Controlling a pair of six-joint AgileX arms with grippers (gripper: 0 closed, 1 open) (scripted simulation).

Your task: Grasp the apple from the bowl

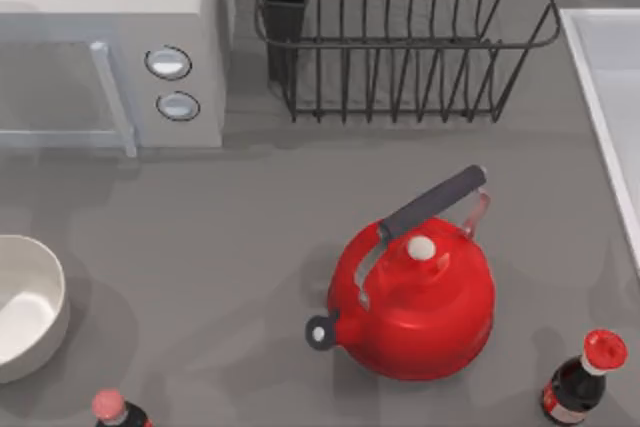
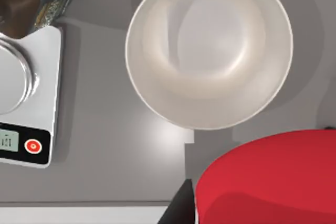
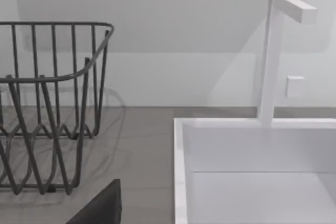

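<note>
The white bowl [image 1: 25,312] sits at the table's left edge, and from above its pale inside [image 2: 210,45] holds nothing. The glossy red apple [image 2: 268,177] hangs very close to the left wrist camera, above the table beside the bowl's rim. My left gripper [image 2: 262,219] is shut on it, with one dark finger [image 2: 178,208] showing at the apple's side. A dark part of my right gripper [image 3: 100,208] shows in the right wrist view, raised near the dish rack and the sink.
A big red kettle [image 1: 415,302] stands mid-table. Two red-capped bottles [image 1: 585,377] [image 1: 118,412] stand at the front. A microwave [image 1: 110,47], a wire dish rack [image 1: 400,37] and a white sink [image 3: 257,171] line the back and right. A kitchen scale [image 2: 29,98] lies beside the bowl.
</note>
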